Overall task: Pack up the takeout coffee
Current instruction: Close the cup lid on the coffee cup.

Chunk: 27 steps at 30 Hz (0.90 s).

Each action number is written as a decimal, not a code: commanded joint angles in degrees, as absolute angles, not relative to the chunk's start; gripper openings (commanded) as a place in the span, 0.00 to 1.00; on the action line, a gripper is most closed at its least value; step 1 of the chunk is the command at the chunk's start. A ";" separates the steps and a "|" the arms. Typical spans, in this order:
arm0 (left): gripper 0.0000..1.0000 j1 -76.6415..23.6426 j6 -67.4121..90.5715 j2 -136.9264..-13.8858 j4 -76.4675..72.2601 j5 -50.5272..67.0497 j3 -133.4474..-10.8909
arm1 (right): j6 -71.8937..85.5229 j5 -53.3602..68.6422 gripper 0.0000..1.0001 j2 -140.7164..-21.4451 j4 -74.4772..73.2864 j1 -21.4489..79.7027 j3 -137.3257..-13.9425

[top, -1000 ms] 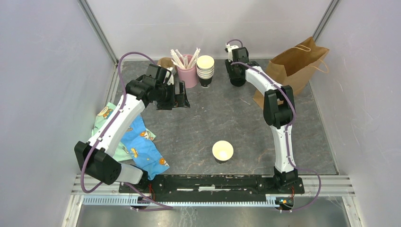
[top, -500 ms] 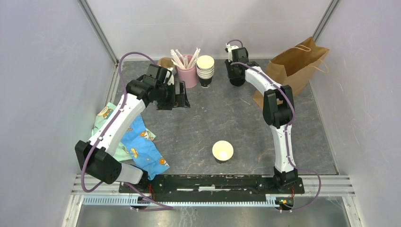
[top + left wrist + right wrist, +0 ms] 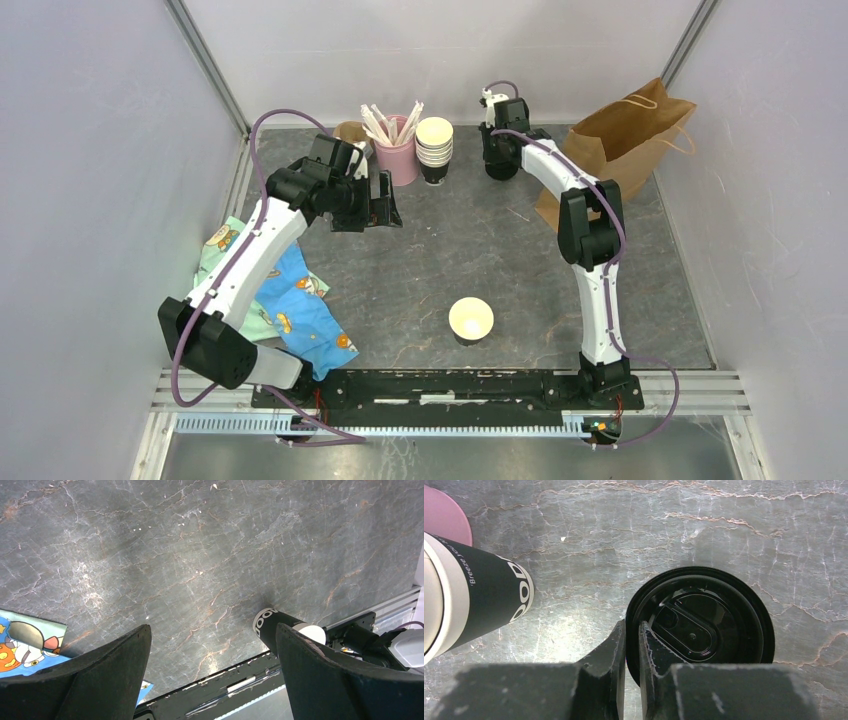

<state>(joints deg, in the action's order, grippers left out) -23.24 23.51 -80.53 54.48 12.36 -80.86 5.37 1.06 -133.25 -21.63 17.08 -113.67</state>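
The takeout coffee cup stands upright and lidless on the grey table, near the front edge between the two arm bases, cream inside showing. At the back, the right gripper has its fingers almost together, pinching the rim of a black lid just beside the stack of cream-rimmed cups. The left gripper hangs over bare tabletop, fingers wide apart, holding nothing. The brown paper bag lies at the back right.
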 commanded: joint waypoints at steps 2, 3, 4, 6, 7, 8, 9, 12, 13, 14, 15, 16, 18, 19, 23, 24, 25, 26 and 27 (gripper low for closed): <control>1.00 -23.46 21.55 -80.79 55.04 13.08 -83.35 | 7.30 2.45 0.15 -129.52 -20.17 16.85 -115.36; 1.00 -23.42 21.54 -80.75 54.98 13.27 -83.26 | 7.56 2.61 0.15 -129.30 -20.09 16.86 -115.21; 1.00 -23.46 21.53 -80.77 55.01 13.35 -83.16 | 7.73 2.72 0.14 -129.14 -19.96 16.91 -115.29; 1.00 -23.41 21.56 -80.79 55.02 13.49 -83.17 | 7.94 2.66 0.14 -128.90 -20.02 16.87 -115.52; 1.00 -23.41 21.54 -80.72 55.02 13.56 -83.15 | 7.95 2.64 0.14 -128.84 -20.19 16.84 -115.72; 1.00 -23.46 21.46 -80.69 55.02 13.64 -83.21 | 7.91 2.58 0.14 -128.70 -20.22 16.84 -115.90; 1.00 -23.42 21.37 -80.62 54.99 13.70 -83.23 | 7.87 2.64 0.14 -128.43 -20.19 16.86 -115.93; 1.00 -23.47 21.20 -80.42 55.02 13.67 -83.20 | 7.51 1.74 0.13 -127.48 -20.01 16.88 -116.10; 1.00 -23.43 21.14 -80.42 55.00 13.80 -83.22 | 7.31 1.35 0.13 -127.25 -20.11 16.91 -116.48; 1.00 -23.46 21.08 -80.50 54.97 13.83 -83.23 | 7.02 1.23 0.13 -127.06 -20.13 16.85 -116.77; 1.00 -23.43 20.97 -80.53 55.01 13.78 -83.39 | 6.83 1.23 0.13 -126.79 -20.15 16.88 -116.96; 1.00 -23.46 20.92 -80.51 55.00 13.79 -83.32 | 6.63 1.24 0.13 -126.51 -20.01 16.84 -116.98; 1.00 -23.40 20.90 -80.51 54.95 13.77 -83.42 | 6.05 1.66 0.12 -125.75 -19.78 16.89 -116.98; 1.00 -23.40 20.78 -80.53 54.93 13.64 -83.45 | 5.58 2.35 0.12 -125.24 -19.48 16.95 -116.82; 1.00 -23.42 21.26 -80.72 54.86 12.99 -84.28 | 3.00 5.30 0.10 -120.91 -19.97 17.31 -114.48; 1.00 -23.45 21.71 -80.83 54.53 13.05 -84.56 | 1.98 5.88 0.10 -119.23 -20.81 17.60 -113.47; 1.00 -23.43 22.43 -80.89 54.02 13.32 -84.69 | 0.76 6.34 0.09 -117.50 -21.96 17.95 -112.12; 1.00 -23.43 23.45 -80.93 53.29 13.86 -84.71 | 0.52 7.33 0.09 -115.03 -22.96 18.45 -109.90; 1.00 -23.46 24.64 -80.87 52.31 14.55 -84.60 | -1.55 8.79 0.09 -112.50 -23.87 19.25 -107.26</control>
<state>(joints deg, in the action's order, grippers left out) -23.24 23.51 -80.64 54.83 12.60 -81.95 3.64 4.29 -123.68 -22.04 17.32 -111.96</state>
